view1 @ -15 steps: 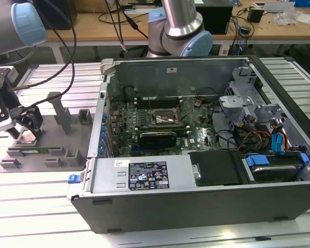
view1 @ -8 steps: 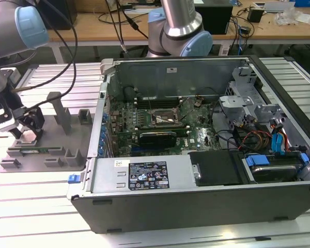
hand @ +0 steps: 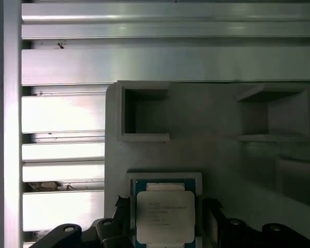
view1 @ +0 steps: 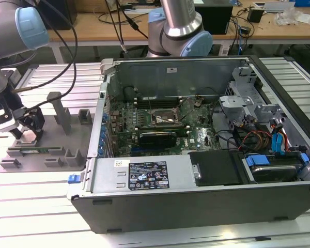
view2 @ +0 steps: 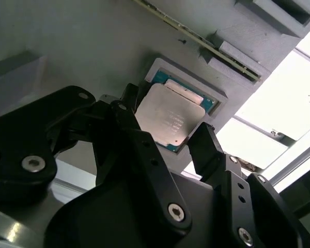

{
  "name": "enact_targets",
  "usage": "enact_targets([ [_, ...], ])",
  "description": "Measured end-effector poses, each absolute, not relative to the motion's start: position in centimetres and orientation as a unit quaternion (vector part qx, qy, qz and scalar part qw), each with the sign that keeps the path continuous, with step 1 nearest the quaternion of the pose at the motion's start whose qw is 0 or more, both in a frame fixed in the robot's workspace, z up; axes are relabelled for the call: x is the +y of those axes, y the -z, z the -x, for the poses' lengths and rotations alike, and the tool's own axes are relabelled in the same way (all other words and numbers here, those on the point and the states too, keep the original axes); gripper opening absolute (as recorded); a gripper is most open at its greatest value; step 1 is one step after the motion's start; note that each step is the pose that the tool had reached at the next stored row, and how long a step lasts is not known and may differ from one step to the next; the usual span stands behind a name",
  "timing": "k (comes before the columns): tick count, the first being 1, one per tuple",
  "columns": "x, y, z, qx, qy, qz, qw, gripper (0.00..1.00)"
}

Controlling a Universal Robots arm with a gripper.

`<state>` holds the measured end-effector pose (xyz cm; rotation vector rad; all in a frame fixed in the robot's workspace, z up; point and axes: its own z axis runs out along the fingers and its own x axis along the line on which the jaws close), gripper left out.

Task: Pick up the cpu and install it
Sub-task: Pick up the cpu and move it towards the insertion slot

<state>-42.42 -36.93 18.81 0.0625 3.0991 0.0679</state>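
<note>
The black two-fingered gripper (view2: 168, 118) (hand: 165, 209) stands open, one finger (view2: 128, 106) on each side of the cpu (view2: 170, 116) (hand: 165, 214) – a small flat square chip with a dull silver metal top and a thin green rim. In the first wrist view a narrow gap shows between each finger and the chip, so nothing is gripped (whether a fingertip brushes a corner, I cannot tell). The cpu lies flat in a shallow square raised-rim recess of a grey moulded holder plate (hand: 222, 155) (view1: 67, 139), close to the plate's edge at the exterior view's left, where the gripper (view1: 28, 129) hangs low over it. Just in front of the recess a long narrow green-edged stick (view2: 196, 44) runs along the plate, and two open box-shaped pockets (hand: 144, 113) stand farther in. The plate rests on a ribbed aluminium table (view1: 41, 206) – touching or just beside its other edge stands a large open grey computer case (view1: 170, 186), with its dark square socket frame (view1: 163, 120) in the middle of the green board, well apart from the chip.
</note>
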Motion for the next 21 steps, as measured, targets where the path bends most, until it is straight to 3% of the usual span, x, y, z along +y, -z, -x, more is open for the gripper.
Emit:
enact_targets([
  [5, -36.9, -18.8, 42.4, 0.999, -0.022, -0.025, 0.021, 0.66],
  [7, -36.9, -18.8, 42.4, 0.999, -0.022, -0.025, 0.014, 0.66],
  [17, -36.9, -18.7, 42.4, 0.999, -0.022, -0.025, 0.014, 0.66],
  [18, -36.9, -18.7, 42.4, 0.999, -0.022, -0.025, 0.014, 0.55],
  [21, -36.9, -21.0, 42.4, 0.999, -0.022, -0.025, 0.015, 0.55],
])
